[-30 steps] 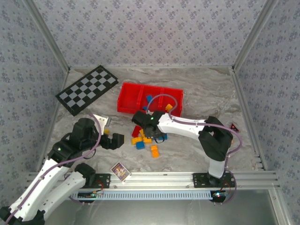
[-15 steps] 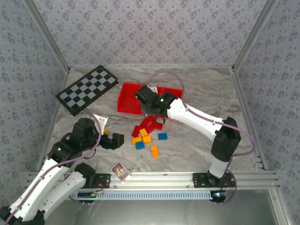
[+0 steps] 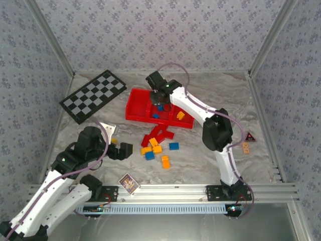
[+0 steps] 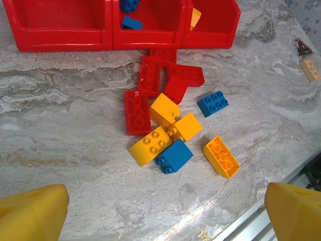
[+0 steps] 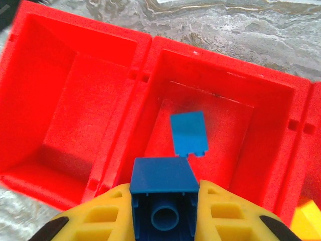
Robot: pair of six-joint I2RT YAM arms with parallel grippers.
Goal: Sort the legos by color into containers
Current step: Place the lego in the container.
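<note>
My right gripper (image 3: 158,96) hangs over the middle compartment of the red tray (image 3: 136,118), shut on a blue lego (image 5: 164,201). Below it in that compartment lies another blue lego (image 5: 189,133), and a yellow one (image 3: 180,115) sits in the right compartment. The left compartment (image 5: 75,105) looks bare. On the table in front of the tray (image 4: 65,40) is a loose pile: red legos (image 4: 138,110), yellow and orange ones (image 4: 150,145), and two blue ones (image 4: 173,155). My left gripper (image 4: 163,213) is open near this pile, nothing between its fingers (image 4: 32,213).
A black-and-white checkered board (image 3: 93,95) lies at the far left. A printed card (image 3: 129,183) lies by the near rail (image 3: 165,191). Two small pieces (image 3: 248,141) rest on the table at the right. Walls close in the table on three sides.
My right arm lifted away from the pile with the blue lego and swung to the far side, over the tray's middle compartment. The left arm has not moved.
</note>
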